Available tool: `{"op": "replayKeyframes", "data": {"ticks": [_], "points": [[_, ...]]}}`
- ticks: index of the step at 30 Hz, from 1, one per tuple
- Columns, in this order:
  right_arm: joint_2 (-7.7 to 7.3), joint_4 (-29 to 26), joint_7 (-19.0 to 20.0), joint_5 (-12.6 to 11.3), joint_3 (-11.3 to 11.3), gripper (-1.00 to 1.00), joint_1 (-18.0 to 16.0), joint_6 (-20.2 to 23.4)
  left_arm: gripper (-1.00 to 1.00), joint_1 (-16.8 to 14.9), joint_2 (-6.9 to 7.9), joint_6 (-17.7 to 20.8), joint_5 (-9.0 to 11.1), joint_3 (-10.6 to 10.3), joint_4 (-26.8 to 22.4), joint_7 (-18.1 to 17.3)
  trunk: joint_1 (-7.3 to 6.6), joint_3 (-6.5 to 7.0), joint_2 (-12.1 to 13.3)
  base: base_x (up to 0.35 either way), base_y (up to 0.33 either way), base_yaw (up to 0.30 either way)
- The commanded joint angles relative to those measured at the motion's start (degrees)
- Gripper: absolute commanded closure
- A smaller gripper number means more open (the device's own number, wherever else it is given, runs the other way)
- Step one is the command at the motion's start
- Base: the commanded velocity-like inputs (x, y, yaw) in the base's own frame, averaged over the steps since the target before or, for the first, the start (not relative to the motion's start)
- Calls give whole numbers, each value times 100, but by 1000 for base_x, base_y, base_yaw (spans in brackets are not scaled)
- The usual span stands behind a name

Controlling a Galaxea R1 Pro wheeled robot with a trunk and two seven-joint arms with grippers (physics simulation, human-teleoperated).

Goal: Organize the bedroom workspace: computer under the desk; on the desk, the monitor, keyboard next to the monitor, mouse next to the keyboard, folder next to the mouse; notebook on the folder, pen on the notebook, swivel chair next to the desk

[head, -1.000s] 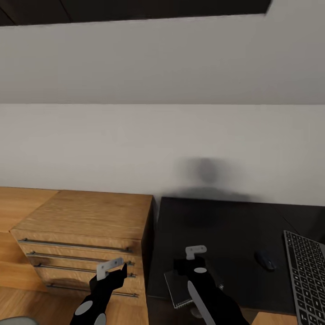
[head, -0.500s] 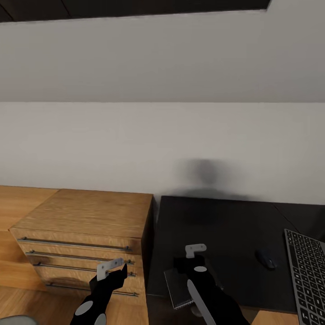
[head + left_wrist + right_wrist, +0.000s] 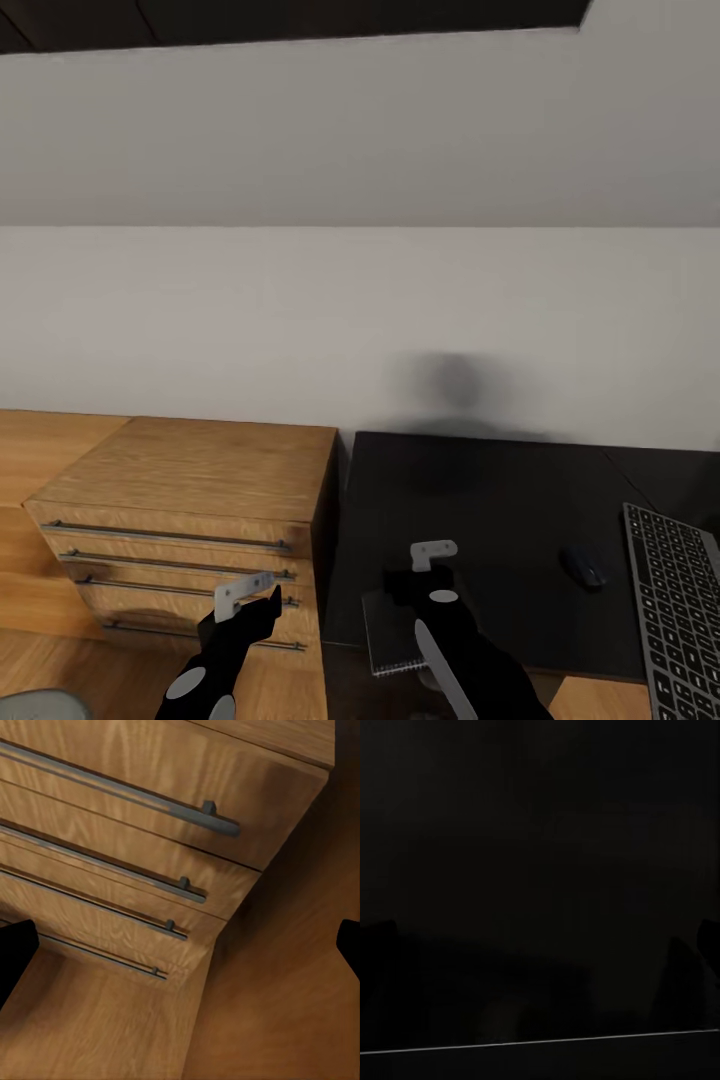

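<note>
Both grippers show low in the head view. The right gripper (image 3: pixel 425 585) is over the near edge of the black desk (image 3: pixel 490 500), with the dark notebook (image 3: pixel 390 632) under it. The notebook's white spiral edge faces the robot, and part of the notebook hangs past the desk edge. From here I cannot tell if the fingers pinch the notebook or how wide they are. The left gripper (image 3: pixel 262 598) hangs in front of the light wooden chest (image 3: pixel 200 480), which stands just beside the desk on the left. It holds nothing. The small black mouse (image 3: pixel 582 566) lies on the desk, well to the right of the notebook. The keyboard (image 3: pixel 672 600) lies just to the right of the mouse, running off the picture's edge. A white wall (image 3: pixel 300 320) stands behind it all.

The left wrist view looks at the chest's drawers (image 3: pixel 150 817) with long bar handles (image 3: pixel 142 799) and the wooden floor (image 3: pixel 285 1005). Two black fingertips (image 3: pixel 15 952) sit far apart at the edges with nothing between them, so this gripper is wide open.

The right wrist view is almost all black, with one thin pale line (image 3: pixel 540 1041) across it. Dark finger shapes (image 3: pixel 682 975) are hard to make out, so I cannot tell this gripper's state.
</note>
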Motion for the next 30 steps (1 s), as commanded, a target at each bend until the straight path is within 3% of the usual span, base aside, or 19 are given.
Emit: {"op": "replayKeyframes", "data": {"ticks": [1, 20, 22, 23, 30], "points": [[-3, 196, -39, -92, 15, -100, -2, 50, -100, -4, 1, 15, 54, -8, -9, 47, 0, -7, -3, -11, -7, 0], [-7, 188, -45, -67, 22, -100, -2, 37, -100, -4, -7, 15, 54, -8, 8, 47, 0, -7, -3, -41, -1, 0], [-10, 180, -46, -67, 22, -100, -2, 10, -100, -2, -7, 15, 54, -8, 20, 47, -44, 29, 77, -1, 0, 0], [-11, 172, -46, -66, 25, -100, -2, -239, -100, -4, -12, 15, 54, -13, 52, 47, -66, 47, 117, 0, 0, 0], [-12, 115, -38, -76, 16, -100, -2, -393, -100, -2, -16, 15, 54, -65, 69, 47, -220, 172, 398, 0, 0, 0]]}}
